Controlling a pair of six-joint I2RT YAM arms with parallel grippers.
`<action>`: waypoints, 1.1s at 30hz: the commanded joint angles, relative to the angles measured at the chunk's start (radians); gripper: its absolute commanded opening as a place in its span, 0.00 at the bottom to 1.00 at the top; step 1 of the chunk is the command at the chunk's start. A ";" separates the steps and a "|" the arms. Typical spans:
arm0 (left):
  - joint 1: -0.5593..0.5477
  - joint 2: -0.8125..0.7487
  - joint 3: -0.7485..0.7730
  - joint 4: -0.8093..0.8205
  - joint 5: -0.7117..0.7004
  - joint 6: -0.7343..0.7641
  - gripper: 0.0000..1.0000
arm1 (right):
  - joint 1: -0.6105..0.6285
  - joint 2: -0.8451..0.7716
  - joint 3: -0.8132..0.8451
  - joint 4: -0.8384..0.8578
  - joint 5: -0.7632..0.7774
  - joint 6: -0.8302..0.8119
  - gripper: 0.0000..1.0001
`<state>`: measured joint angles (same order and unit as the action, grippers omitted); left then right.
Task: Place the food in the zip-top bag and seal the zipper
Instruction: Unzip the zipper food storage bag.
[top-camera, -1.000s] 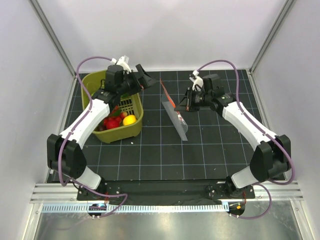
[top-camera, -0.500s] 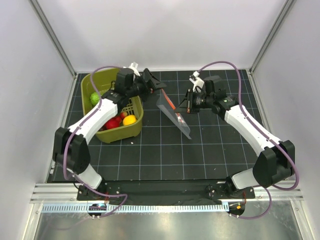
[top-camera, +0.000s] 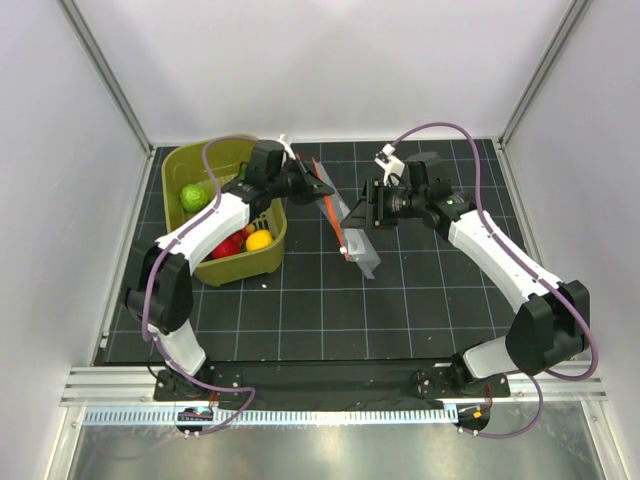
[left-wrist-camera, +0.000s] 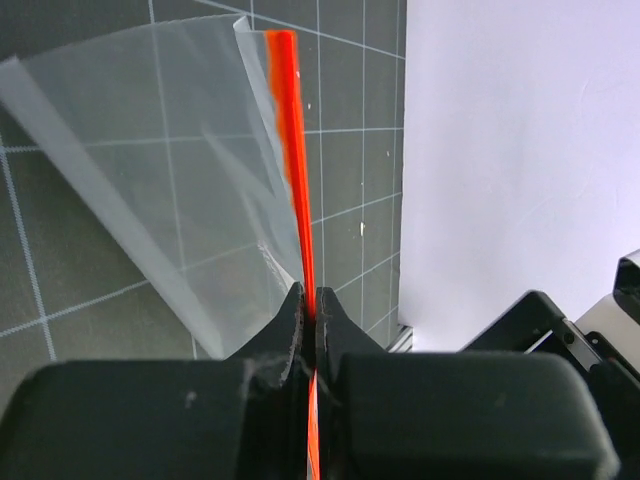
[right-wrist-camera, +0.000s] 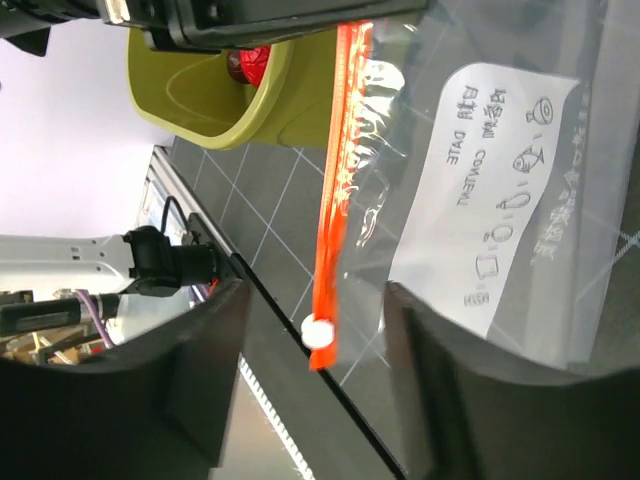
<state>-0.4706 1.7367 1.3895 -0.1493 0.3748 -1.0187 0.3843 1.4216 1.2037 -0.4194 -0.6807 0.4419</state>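
Zip-top bag (left-wrist-camera: 170, 180) is held partway along its mouth. The zipper (left-wrist-camera: 290, 120) is pinched tight between the two closed fingers of the left gripper (left-wrist-camera: 309, 300). From these fingertips the clear pouch spreads away, tilted, and its far edge seems to rest on the black gridded mat (top-camera: 300, 300).

The fingers of the right gripper (right-wrist-camera: 315, 300) stand well apart and nothing is clamped by them. The red-orange strip runs through the gap without touching either finger, and a small white tab (right-wrist-camera: 318, 332) is seen on the strip, between the two fingers.

It is judged that the mouth is being prepared for opening; whether it is sealed now cannot be told. To do this step well, the left pinch should be kept firm on the strip. The white tab should be taken squarely by the right fingers and drawn in line with the strip, slowly, because the thin film can slip or crumple.

The bag looks flat, empty and lightly creased, and a white printed label (right-wrist-camera: 500, 190) is seen on one wall, beyond the right finger.

Farther off, behind the left fingers, the food is lying in the olive-green basket (top-camera: 235, 265): a yellow ball (top-camera: 259, 240), a green round one (top-camera: 192, 195) and red pieces (top-camera: 228, 245). None is placed in the bag yet.
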 joint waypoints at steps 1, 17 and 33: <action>-0.002 -0.009 0.043 -0.009 0.018 0.023 0.00 | 0.007 -0.042 -0.003 0.017 0.012 -0.032 0.68; 0.003 0.020 0.091 -0.096 0.030 0.054 0.00 | 0.008 -0.086 -0.050 -0.065 0.032 -0.129 0.61; 0.009 0.069 0.190 -0.262 0.021 0.069 0.00 | 0.080 -0.098 -0.058 -0.182 0.095 -0.371 0.71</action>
<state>-0.4664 1.8038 1.5379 -0.3737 0.3851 -0.9611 0.4458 1.3518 1.1351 -0.5762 -0.6144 0.1291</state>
